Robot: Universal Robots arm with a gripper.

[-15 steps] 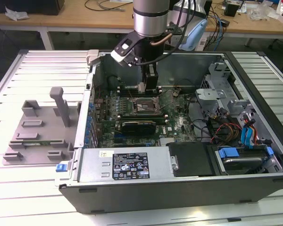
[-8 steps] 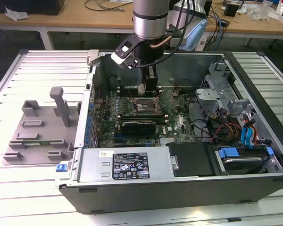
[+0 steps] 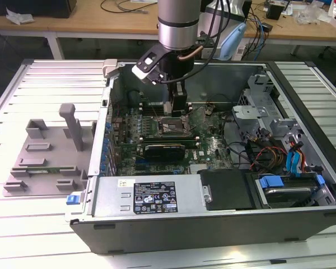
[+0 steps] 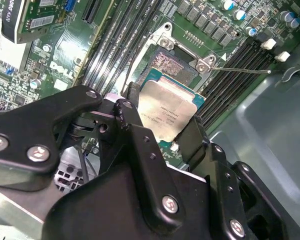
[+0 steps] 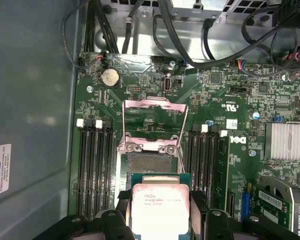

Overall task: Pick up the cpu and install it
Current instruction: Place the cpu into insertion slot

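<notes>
Gripper (image 4: 164, 119) fingers pinch the cpu (image 5: 160, 207) by opposite edges, flat and lid-up, just over the open socket (image 5: 147, 163) near the middle of the motherboard (image 5: 240, 165); load plate (image 5: 154, 112) raised, likely to admit it.

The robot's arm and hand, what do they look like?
The arm is a fat, shiny silver tube with a black band. Black cables and a copper-coloured hose loop beside it; a small white-and-black box sits at the wrist. The hand is black, built of jointed bars with round silver screws.
</notes>
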